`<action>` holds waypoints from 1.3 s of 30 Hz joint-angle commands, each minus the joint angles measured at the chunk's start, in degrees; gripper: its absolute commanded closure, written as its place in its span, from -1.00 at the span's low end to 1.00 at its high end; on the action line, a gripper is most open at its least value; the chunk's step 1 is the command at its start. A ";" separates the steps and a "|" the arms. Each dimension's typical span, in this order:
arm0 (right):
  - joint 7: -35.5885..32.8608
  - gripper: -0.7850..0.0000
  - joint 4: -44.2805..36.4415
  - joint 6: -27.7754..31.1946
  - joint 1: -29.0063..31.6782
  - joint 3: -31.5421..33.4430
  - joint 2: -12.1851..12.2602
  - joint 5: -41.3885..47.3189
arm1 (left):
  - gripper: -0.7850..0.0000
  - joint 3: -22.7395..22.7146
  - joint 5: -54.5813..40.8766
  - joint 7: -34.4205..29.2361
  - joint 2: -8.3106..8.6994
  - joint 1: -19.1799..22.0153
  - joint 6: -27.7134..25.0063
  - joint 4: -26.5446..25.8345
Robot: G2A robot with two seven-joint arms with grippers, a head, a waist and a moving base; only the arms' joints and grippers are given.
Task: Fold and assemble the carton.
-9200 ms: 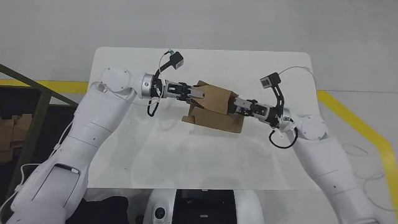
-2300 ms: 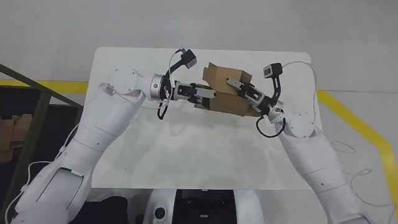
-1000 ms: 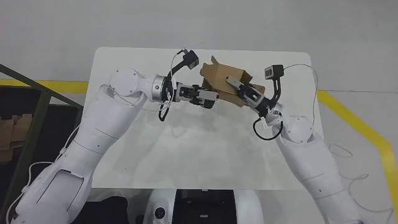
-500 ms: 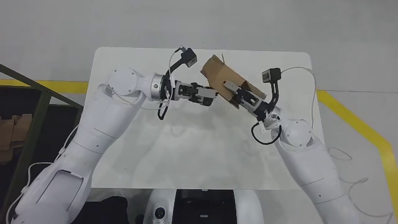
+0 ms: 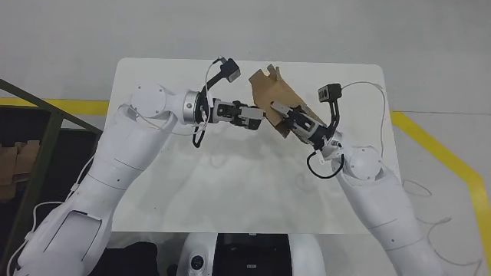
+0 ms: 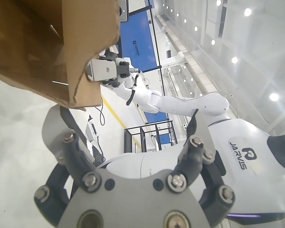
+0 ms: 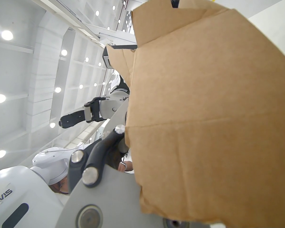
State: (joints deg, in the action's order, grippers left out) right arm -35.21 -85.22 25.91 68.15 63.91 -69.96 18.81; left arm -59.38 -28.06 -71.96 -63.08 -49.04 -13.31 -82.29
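The brown carton (image 5: 275,94) is held tilted above the middle of the white table (image 5: 161,199), its loose flaps pointing to the far edge. My right gripper (image 5: 285,113) is shut on the carton's near wall; in the right wrist view the carton (image 7: 204,110) covers all but one finger (image 7: 117,119). My left gripper (image 5: 258,116) sits just beside the carton's lower corner, open, with nothing between its fingers (image 6: 61,122). In the left wrist view the carton's (image 6: 33,39) open inside faces me, and the right gripper (image 6: 101,70) clamps its edge.
The table's near half is bare. A dark rack (image 5: 31,146) with cardboard pieces stands off the table's left side. A yellow line (image 5: 437,149) runs along the floor on the right.
The right gripper has swung the carton round and tipped it up, flaps now toward the far edge. The left gripper has opened and moved up and to the right, now apart from the carton.
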 commanded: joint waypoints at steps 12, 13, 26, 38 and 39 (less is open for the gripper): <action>-16.66 1.00 7.05 1.62 -2.23 4.28 1.22 6.41 | -1.00 -5.71 -1.15 -0.64 1.33 -2.04 0.01 1.96; -17.93 1.00 7.67 1.80 -2.56 4.56 1.35 6.13 | -1.00 -6.55 -1.24 -0.34 1.52 -2.47 -0.08 2.10; -35.02 1.00 11.89 -1.67 -6.43 5.61 2.53 10.26 | -1.00 -12.60 7.27 5.04 3.05 -7.81 -13.89 1.56; -43.28 1.00 15.52 -6.53 -11.43 6.21 3.23 12.79 | -1.00 -12.36 23.57 15.00 3.69 -7.41 -34.02 2.43; -43.45 1.00 15.74 -6.94 -11.82 6.02 3.24 12.47 | -1.00 -12.51 25.31 15.89 3.79 -7.47 -34.90 2.43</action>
State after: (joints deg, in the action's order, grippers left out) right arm -78.49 -69.72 19.38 56.78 70.14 -66.73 31.62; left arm -71.63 -6.01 -57.71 -59.44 -56.48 -46.65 -79.75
